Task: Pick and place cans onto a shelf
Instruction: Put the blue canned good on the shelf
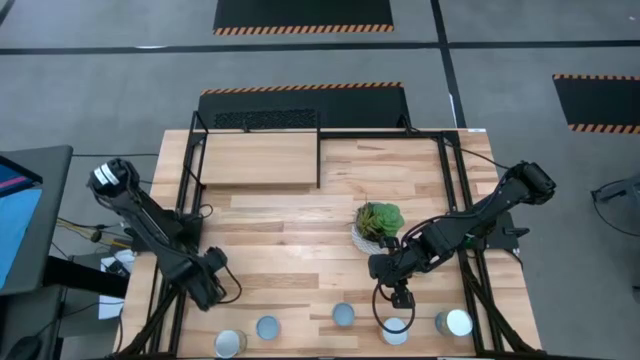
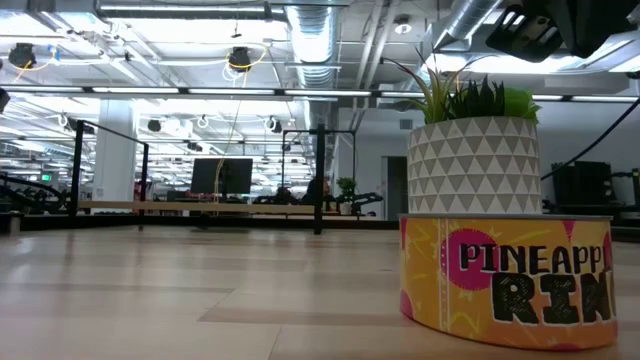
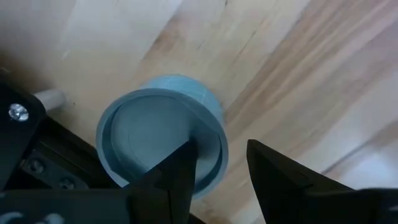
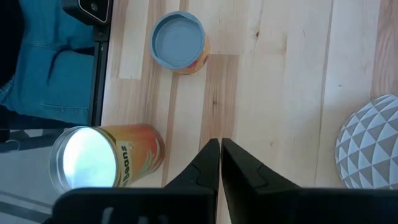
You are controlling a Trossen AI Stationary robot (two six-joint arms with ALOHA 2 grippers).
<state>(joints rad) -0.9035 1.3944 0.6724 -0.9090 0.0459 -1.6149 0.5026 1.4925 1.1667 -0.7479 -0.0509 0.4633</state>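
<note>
Several cans stand upright on their bases along the table's near edge (image 1: 230, 343) (image 1: 267, 327) (image 1: 343, 315) (image 1: 396, 330) (image 1: 455, 323). The light-wood shelf (image 1: 258, 160) with black bars sits at the far left. My left gripper (image 3: 221, 177) is open near the near-left corner (image 1: 215, 290), above a pale-blue-topped can (image 3: 158, 140); one fingertip shows over the can's rim, and I cannot tell whether it touches. My right gripper (image 4: 219, 155) is shut and empty over bare wood (image 1: 400, 298), between a blue-topped can (image 4: 179, 42) and a silvery-topped orange can (image 4: 93, 160).
A green plant in a white patterned pot (image 1: 378, 228) stands mid-table, just beyond my right gripper; it also shows in the right wrist view (image 4: 373, 143). In the low view an orange pineapple-rings can (image 2: 505, 275) stands before the pot (image 2: 475, 160). Black frame bars (image 1: 185, 180) run along the table's sides.
</note>
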